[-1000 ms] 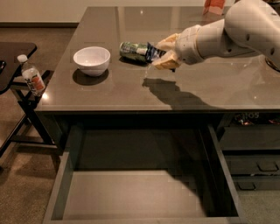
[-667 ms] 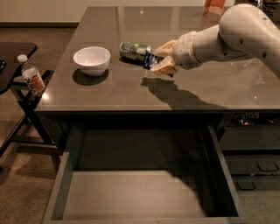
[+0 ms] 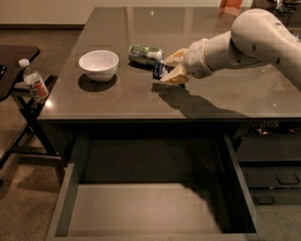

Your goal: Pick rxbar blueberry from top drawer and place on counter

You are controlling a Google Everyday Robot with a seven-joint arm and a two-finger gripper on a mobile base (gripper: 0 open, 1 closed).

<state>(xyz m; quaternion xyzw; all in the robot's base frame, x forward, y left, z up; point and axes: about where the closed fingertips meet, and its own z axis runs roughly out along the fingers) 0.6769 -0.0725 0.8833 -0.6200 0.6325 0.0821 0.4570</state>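
My gripper (image 3: 170,68) hangs low over the counter (image 3: 141,101), near its middle, just right of a green-and-white can (image 3: 145,54) lying on its side. The gripper's pale fingers (image 3: 174,76) are opening around the rxbar blueberry (image 3: 160,70), a small dark blue wrapper that sticks out to the left between them. The bar is close to the counter surface; I cannot tell if it touches. The top drawer (image 3: 141,209) is pulled open below the counter edge, and its flat grey bottom is bare.
A white bowl (image 3: 99,65) stands on the counter's left part. A water bottle (image 3: 34,81) stands on a black side table (image 3: 14,56) at the left. An orange object (image 3: 230,6) is at the counter's far edge. Dark drawers with handles (image 3: 275,181) are at the lower right.
The gripper with the bar has stayed near the can and shifted slightly left and lower; the arm's elbow has moved a little left. Bowl and can have not moved.
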